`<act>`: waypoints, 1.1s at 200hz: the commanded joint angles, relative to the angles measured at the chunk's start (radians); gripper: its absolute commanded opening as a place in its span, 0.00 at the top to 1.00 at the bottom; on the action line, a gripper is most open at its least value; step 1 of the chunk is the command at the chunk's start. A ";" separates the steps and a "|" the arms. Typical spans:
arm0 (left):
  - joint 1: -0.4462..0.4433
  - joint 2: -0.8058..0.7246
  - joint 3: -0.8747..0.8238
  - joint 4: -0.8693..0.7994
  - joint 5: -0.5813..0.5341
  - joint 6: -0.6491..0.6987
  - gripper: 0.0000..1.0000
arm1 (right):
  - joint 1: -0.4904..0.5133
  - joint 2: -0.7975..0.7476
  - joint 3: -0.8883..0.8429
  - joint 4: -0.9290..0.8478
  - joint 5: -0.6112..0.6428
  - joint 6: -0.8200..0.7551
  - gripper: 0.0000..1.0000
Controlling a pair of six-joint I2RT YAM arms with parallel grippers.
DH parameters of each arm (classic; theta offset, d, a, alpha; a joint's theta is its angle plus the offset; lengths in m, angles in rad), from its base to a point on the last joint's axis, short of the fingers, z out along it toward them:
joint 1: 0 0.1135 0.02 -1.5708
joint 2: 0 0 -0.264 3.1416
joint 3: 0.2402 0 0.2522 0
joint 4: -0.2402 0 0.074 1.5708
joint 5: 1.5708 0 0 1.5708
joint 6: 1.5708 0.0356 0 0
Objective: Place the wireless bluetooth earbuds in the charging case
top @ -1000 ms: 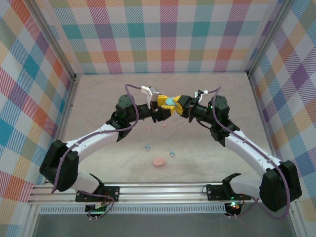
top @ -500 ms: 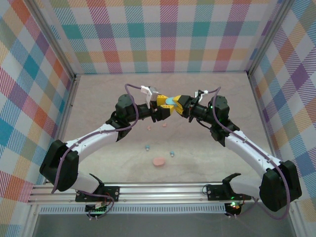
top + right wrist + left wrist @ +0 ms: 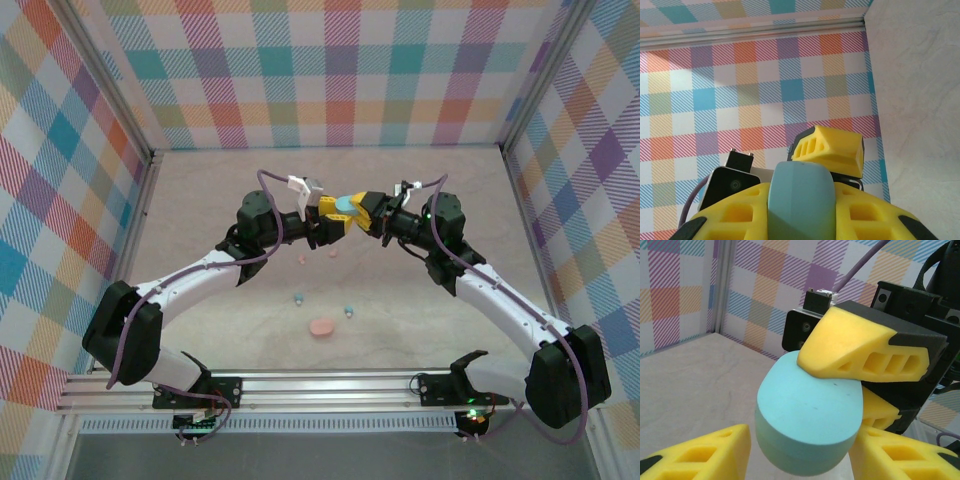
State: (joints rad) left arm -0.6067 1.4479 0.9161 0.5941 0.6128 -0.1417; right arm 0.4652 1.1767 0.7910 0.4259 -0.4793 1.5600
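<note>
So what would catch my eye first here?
Probably the pale blue oval case, held in mid-air above the middle of the table: the right gripper clamps it, the left gripper stands open around it. After that, the loud plaid walls all round, and a pink oval case lying on the table near the front.

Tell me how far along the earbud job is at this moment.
Done: nothing yet; two pink earbuds and two blue earbuds lie loose on the table. In hand: the right gripper is shut on the blue case, held above the table, and the left gripper brackets it, apparently not clamped. Left: open it, insert the buds; the pink case lies untouched.
</note>
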 commanded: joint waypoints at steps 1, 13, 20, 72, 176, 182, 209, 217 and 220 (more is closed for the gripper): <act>0.005 -0.017 0.016 0.017 0.011 0.011 0.47 | 0.007 0.001 0.034 0.023 -0.011 -0.009 0.85; 0.005 -0.019 0.018 0.028 0.014 0.007 0.48 | 0.007 0.005 0.032 0.022 -0.015 -0.009 0.85; 0.005 -0.019 0.021 0.030 0.017 0.004 0.49 | 0.007 0.005 0.030 0.022 -0.016 -0.008 0.85; 0.005 -0.010 0.021 0.061 0.031 -0.010 0.69 | 0.007 0.008 0.026 0.033 -0.025 0.002 0.84; 0.005 0.010 0.038 0.078 0.062 -0.034 0.50 | 0.007 0.004 0.017 0.047 -0.032 0.021 0.84; 0.005 0.012 0.040 0.075 0.068 -0.036 0.50 | 0.007 0.006 0.016 0.050 -0.032 0.024 0.84; 0.005 0.022 0.044 0.074 0.074 -0.040 0.52 | 0.007 0.006 0.013 0.064 -0.028 0.037 0.83; 0.005 0.022 0.041 0.075 0.074 -0.039 0.53 | 0.007 0.006 0.015 0.064 -0.028 0.036 0.83; 0.005 0.023 0.042 0.076 0.074 -0.039 0.54 | 0.007 0.006 0.017 0.065 -0.030 0.035 0.83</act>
State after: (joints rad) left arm -0.6060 1.4582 0.9257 0.6319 0.6544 -0.1699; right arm 0.4652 1.1774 0.7914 0.4335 -0.4892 1.5749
